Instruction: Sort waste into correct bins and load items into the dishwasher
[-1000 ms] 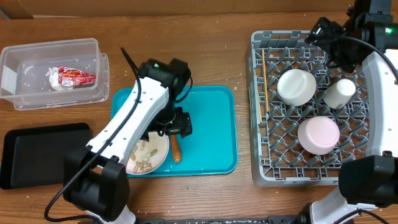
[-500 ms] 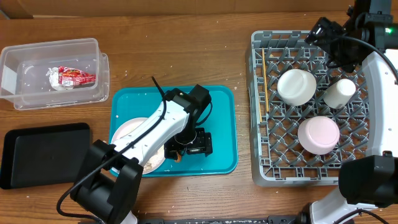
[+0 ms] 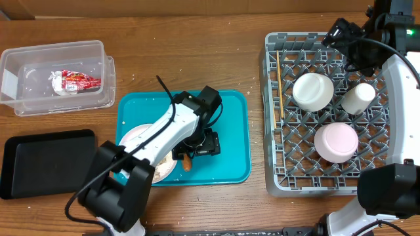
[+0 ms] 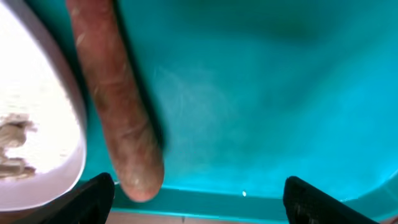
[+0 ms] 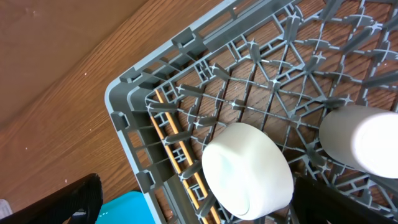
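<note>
While the left hand hangs low over the teal tray, its fingers are spread wide, pinching nothing. Carrot lies flat on the tray floor between them. In the wrist view it's close to the finger at frame left and well clear of the other one. Can't tell if the near finger touches it. Carrot runs along the rim of the plate, just beside it, with its tip near the tray's front wall. Plate is on the teal tray too, rice-like scraps on it. From overhead the left arm covers its middle.

Right hand: fingers spread, holding nothing, up over the back corner of the dish rack, over the end with the chopsticks.

In the rack:
- Two bowls, bottoms up: back bowl, front bowl.
- Small cup just beside the back bowl, on its right from overhead.
- Chopsticks along the rack's left edge, next to the back bowl.

Clear tub sits on the table, back left. The red-and-white wrapper is inside it, with the white tissue against it. Black tray is in front of the tub and left of the teal tray, apart from both.
</note>
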`<move>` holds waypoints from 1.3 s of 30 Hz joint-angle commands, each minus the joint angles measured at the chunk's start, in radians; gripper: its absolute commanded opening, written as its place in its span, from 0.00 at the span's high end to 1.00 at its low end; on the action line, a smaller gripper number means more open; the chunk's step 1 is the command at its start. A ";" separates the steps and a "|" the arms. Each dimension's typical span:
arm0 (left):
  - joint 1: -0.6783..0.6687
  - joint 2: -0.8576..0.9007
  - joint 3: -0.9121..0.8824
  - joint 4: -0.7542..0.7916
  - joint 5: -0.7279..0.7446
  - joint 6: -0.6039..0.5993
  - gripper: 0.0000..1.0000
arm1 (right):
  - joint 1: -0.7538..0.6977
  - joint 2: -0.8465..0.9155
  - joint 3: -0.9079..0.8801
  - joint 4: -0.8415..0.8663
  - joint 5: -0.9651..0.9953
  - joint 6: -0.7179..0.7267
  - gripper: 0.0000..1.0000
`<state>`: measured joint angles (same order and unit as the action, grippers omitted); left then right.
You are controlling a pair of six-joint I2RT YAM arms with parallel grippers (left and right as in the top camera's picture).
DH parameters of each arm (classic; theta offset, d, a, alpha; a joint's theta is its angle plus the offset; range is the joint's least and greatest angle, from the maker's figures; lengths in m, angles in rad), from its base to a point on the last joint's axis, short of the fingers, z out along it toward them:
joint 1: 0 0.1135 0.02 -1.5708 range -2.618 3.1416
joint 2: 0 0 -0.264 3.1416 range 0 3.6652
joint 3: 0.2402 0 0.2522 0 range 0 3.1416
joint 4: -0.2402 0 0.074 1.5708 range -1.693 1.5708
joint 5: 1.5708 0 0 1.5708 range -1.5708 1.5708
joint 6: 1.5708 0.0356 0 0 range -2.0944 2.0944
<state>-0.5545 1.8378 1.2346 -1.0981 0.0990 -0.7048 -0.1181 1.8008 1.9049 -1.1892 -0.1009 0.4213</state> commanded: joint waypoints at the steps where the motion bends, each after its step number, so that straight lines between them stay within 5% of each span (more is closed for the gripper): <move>1: 0.006 0.047 -0.009 0.001 -0.020 -0.013 0.11 | -0.001 -0.005 0.003 0.006 -0.006 0.002 0.00; 23: 0.004 0.100 -0.010 0.171 -0.018 0.032 0.17 | -0.001 -0.005 0.003 0.006 -0.006 0.002 0.00; 29: 0.004 0.145 -0.009 0.326 0.157 0.193 0.10 | -0.001 -0.005 0.003 0.006 -0.006 0.002 0.00; 39: 0.000 0.137 0.171 0.116 0.003 0.212 0.16 | -0.001 -0.005 0.003 0.006 -0.006 0.002 0.00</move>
<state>-0.5522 1.9644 1.3079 -0.9459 0.1783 -0.5194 -0.1181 1.8008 1.9049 -1.1889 -0.1009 0.4221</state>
